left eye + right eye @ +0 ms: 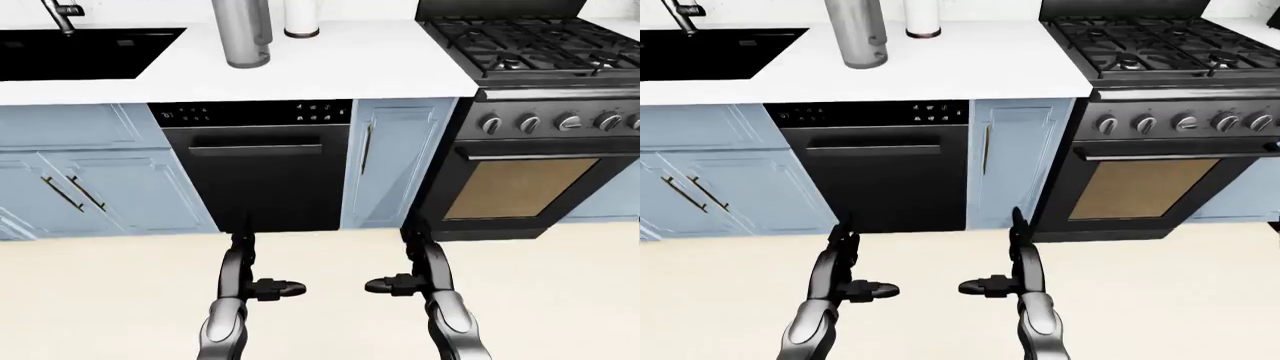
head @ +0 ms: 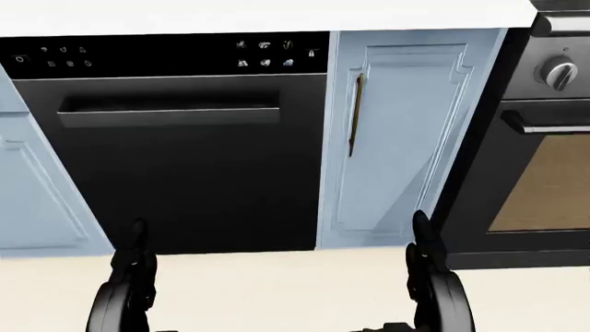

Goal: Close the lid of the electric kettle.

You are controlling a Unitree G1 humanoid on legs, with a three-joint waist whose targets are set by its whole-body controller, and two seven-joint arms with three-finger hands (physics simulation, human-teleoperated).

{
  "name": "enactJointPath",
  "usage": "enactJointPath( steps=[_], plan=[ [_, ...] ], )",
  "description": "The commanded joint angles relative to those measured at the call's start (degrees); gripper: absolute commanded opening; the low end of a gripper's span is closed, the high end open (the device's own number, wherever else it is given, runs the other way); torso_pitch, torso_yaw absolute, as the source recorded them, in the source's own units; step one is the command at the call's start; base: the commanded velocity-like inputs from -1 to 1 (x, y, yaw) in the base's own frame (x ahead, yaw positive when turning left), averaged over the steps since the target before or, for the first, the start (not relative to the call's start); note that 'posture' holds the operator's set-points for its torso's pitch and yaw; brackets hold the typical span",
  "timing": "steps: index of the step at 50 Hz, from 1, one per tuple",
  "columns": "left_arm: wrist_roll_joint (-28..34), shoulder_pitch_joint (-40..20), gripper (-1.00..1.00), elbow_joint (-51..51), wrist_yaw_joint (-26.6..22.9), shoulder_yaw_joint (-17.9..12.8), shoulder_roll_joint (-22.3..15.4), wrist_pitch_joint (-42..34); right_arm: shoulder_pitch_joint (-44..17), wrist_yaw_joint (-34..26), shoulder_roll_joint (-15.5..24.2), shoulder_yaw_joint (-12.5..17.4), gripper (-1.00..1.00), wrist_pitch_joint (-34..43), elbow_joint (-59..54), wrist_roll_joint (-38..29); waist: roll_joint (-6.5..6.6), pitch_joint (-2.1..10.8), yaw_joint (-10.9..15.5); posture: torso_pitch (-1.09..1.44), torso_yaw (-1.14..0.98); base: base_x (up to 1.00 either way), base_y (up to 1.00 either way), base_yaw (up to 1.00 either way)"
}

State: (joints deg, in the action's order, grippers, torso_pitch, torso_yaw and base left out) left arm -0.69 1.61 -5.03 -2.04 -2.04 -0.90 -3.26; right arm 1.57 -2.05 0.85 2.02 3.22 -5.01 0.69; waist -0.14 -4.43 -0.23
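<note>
The electric kettle [image 1: 245,34] is a tall silver cylinder on the white counter [image 1: 340,71], at the top of the left-eye view. Its top and lid are cut off by the picture's upper edge. It also shows in the right-eye view [image 1: 857,34]. My left hand [image 1: 265,262] and right hand [image 1: 395,261] hang low over the floor, well below the counter and far from the kettle. Both are open and empty, fingers pointing up and thumbs turned inward. The head view shows my hands at its bottom edge.
A white cylinder [image 1: 301,19] stands right of the kettle. A black sink [image 1: 80,52] with a faucet [image 1: 60,15] is at the left and a gas stove [image 1: 530,41] over an oven [image 1: 530,180] at the right. A black dishwasher [image 1: 255,165] faces me under the counter.
</note>
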Motion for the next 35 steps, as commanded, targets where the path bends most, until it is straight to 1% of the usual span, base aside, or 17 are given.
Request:
enactJointPath(
  steps=[1, 3, 4, 5, 7, 8, 15, 19, 21, 23, 24, 25, 26, 29, 30, 33, 35],
  plan=[
    [1.45, -1.28, 1.00, 4.35, 0.86, 0.47, -0.09, 4.82, -1.00, -0.55, 0.23, 0.09, 1.00, -3.42, 6.28, 0.70, -0.45, 0.05, -0.12, 0.00, 0.00, 0.00, 0.00, 0.00],
    [0.63, -1.73, 1.00, 3.99, 1.20, -0.32, -0.07, 4.84, -1.28, -0.22, 0.11, 0.23, 1.00, -3.34, 5.76, 0.77, -0.10, 3.49, 0.38, 0.00, 0.00, 0.00, 0.00, 0.00],
    [0.56, -2.16, 1.00, 2.27, 1.04, -0.36, -0.15, 5.90, -1.34, -0.27, 0.12, 0.14, 1.00, -3.33, 5.56, 0.73, -0.12, 2.96, 0.39, 0.00, 0.00, 0.00, 0.00, 0.00],
    [0.37, -2.31, 1.00, 1.79, 0.78, -0.20, -0.12, 5.93, -1.24, -0.13, 0.12, -0.15, 1.00, -3.45, 5.52, 0.18, -0.38, 0.94, 0.33, 0.00, 0.00, 0.00, 0.00, 0.00],
    [0.70, -2.06, 1.00, 2.06, 0.61, 0.20, -0.12, 5.84, -1.38, 0.12, 0.15, -0.08, 1.00, -3.51, 5.28, -0.10, -0.43, 3.99, 0.38, 0.00, 0.00, 0.00, 0.00, 0.00],
    [0.87, -2.07, 1.00, 1.97, 0.53, 0.26, -0.19, 5.87, -1.50, 0.24, 0.17, -0.09, 1.00, -3.57, 4.95, -0.32, -0.42, 4.30, 0.39, 0.00, 0.00, 0.00, 0.00, 0.00],
    [1.81, -1.57, 1.00, 2.73, 0.98, 0.44, -0.13, 5.83, -1.97, 1.47, 0.09, -0.31, 1.00, -2.80, 4.14, -1.89, -0.31, 4.58, 0.42, 0.00, 0.00, 0.00, 0.00, 0.00],
    [0.78, -1.95, 1.00, 3.54, 0.97, -0.74, -0.47, 5.09, -2.72, 2.32, 0.20, -0.09, 1.00, -1.47, 4.01, -2.57, -0.23, 4.88, 0.45, 0.00, 0.00, 0.00, 0.00, 0.00],
    [5.49, 0.15, 1.00, 9.37, 2.27, 0.86, -0.78, 4.14, -2.32, 0.51, -0.07, -0.79, 1.00, 0.49, 6.96, -1.06, -0.16, 5.14, 0.39, 0.00, 0.00, 0.00, 0.00, 0.00],
    [3.35, 1.64, 1.00, 20.62, 1.09, 0.57, 0.09, -3.12, -1.99, 1.46, -0.22, -0.63, 1.00, 2.63, 11.94, -0.93, -0.15, 5.38, 0.27, 0.00, 0.00, 0.00, 0.00, 0.00],
    [3.60, 1.38, 1.00, 24.95, 0.71, 1.04, 0.03, -6.14, -2.10, 1.63, 0.17, -0.74, 1.00, 4.58, 15.56, -1.66, -0.18, 5.36, 0.25, 0.00, 0.00, 0.00, 0.00, 0.00],
    [3.49, 0.74, 1.00, 26.04, 0.78, 1.05, 0.20, -7.59, -2.43, 0.44, -0.47, -0.02, 1.00, 9.06, 18.77, 1.99, -0.21, 5.29, 0.29, 0.00, 0.00, 0.00, 0.00, 0.00],
    [3.37, -0.16, 1.00, 27.91, 0.66, 1.10, 0.18, -9.81, -3.16, 0.75, 0.31, 0.50, 1.00, 12.47, 23.46, 2.05, -0.24, 5.24, 0.41, 0.00, 0.00, 0.00, 0.00, 0.00],
    [1.17, -3.06, 1.00, 35.62, 0.38, -0.22, -0.09, -16.55, -4.51, 1.37, 0.50, 1.31, 1.00, 21.50, 33.27, 3.87, -0.27, 5.16, 0.71, 0.00, 0.00, 0.00, 0.00, 0.00],
    [0.51, -6.37, 1.00, 37.96, 0.73, -0.94, -0.49, -20.50, -6.45, 2.18, 0.49, 1.88, 1.00, 26.90, 37.11, 5.24, -0.22, 5.21, 0.70, 0.00, 0.00, 0.00, 0.00, 0.00],
    [-0.25, -13.08, 1.00, 42.44, 1.84, -1.89, -1.83, -28.28, -12.37, 3.25, 1.90, 2.60, 1.00, 35.35, 42.72, 6.08, -0.25, 5.33, 0.74, 0.00, 0.00, 0.00, 0.00, 0.00],
    [-0.20, -18.53, 1.00, 44.99, 2.26, -2.47, -3.46, -35.23, -19.93, 5.29, 3.01, 4.51, 1.00, 42.49, 44.16, 7.63, -0.28, 5.17, 0.62, 0.00, 0.00, 0.00, 0.00, 0.00]
  ],
)
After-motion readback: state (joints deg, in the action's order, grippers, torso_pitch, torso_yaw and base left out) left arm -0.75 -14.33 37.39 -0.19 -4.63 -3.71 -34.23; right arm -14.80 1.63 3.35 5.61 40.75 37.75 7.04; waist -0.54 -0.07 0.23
